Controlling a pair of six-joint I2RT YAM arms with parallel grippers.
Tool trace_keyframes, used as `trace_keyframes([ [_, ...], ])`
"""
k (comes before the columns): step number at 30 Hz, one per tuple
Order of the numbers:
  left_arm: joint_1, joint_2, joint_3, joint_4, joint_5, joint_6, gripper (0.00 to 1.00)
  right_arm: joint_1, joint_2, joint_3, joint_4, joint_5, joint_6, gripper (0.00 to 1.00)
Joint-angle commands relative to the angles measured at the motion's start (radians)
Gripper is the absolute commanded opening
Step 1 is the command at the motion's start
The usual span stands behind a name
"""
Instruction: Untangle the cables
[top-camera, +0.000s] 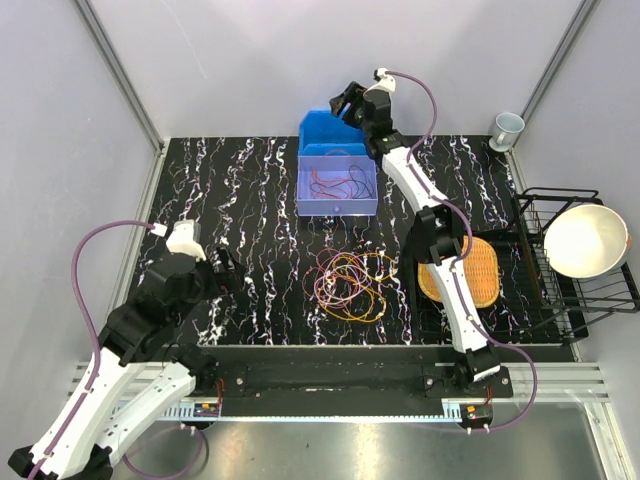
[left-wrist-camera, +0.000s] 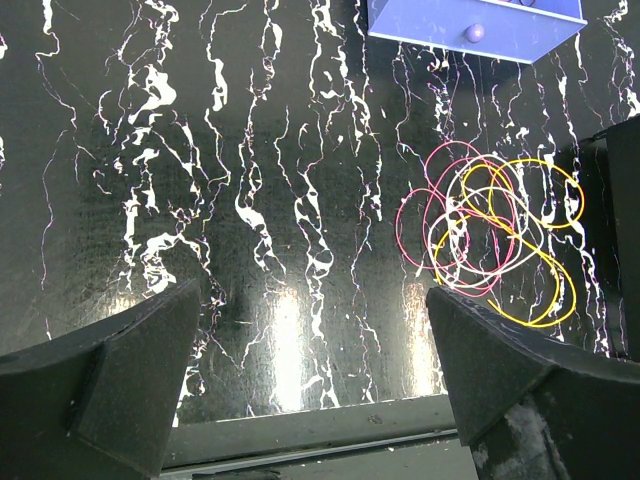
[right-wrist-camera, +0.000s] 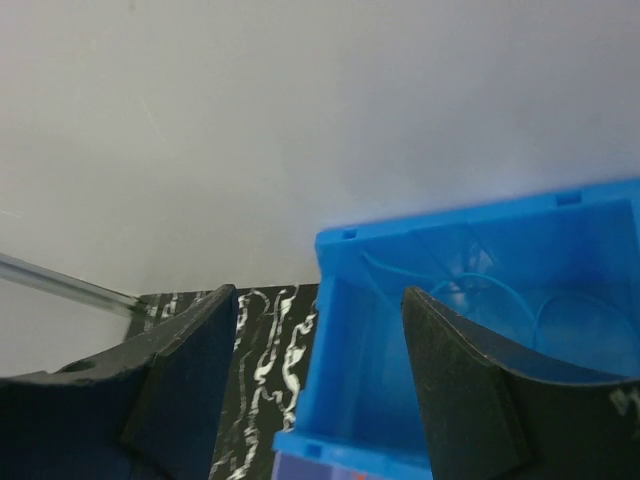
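A loose tangle of thin cables (top-camera: 350, 284) in yellow, orange, red and purple lies on the black marbled table, in front of the bins. It also shows in the left wrist view (left-wrist-camera: 495, 240). A lilac bin (top-camera: 337, 180) holds red and dark cables. Behind it a blue bin (top-camera: 325, 130) holds a thin blue cable (right-wrist-camera: 500, 290). My left gripper (top-camera: 225, 265) is open and empty, well above the table left of the tangle. My right gripper (top-camera: 345, 100) is open and empty, above the blue bin.
A woven basket (top-camera: 480, 270) sits under the right arm. A black wire rack (top-camera: 570, 260) with a cream bowl (top-camera: 585, 240) stands at the right edge. A cup (top-camera: 506, 128) is at the back right. White walls close in the table.
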Motion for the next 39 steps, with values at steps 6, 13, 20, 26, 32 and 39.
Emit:
trace_keyframes([
  [6,0.002,-0.024,0.002,0.042,-0.041,0.005,0.99,-0.001,-0.206,-0.057,-0.262,-0.004,0.236,0.77],
  [13,0.002,-0.017,0.002,0.042,-0.041,0.002,0.99,-0.002,-0.422,-0.265,-0.331,-0.050,0.222,0.91],
  [20,0.002,0.010,0.000,0.045,-0.027,0.000,0.99,0.036,-0.714,-0.629,-0.354,0.030,0.079,0.92],
  [26,0.002,0.117,0.014,0.056,0.057,0.020,0.96,0.067,-0.993,-0.913,-0.383,0.076,0.038,0.93],
  [32,-0.021,0.240,0.002,0.127,0.149,-0.035,0.93,0.068,-1.180,-1.182,-0.389,0.036,0.080,0.91],
  [39,-0.110,0.410,0.009,0.257,0.142,-0.089,0.89,0.072,-1.283,-1.409,-0.361,-0.089,0.107,0.85],
])
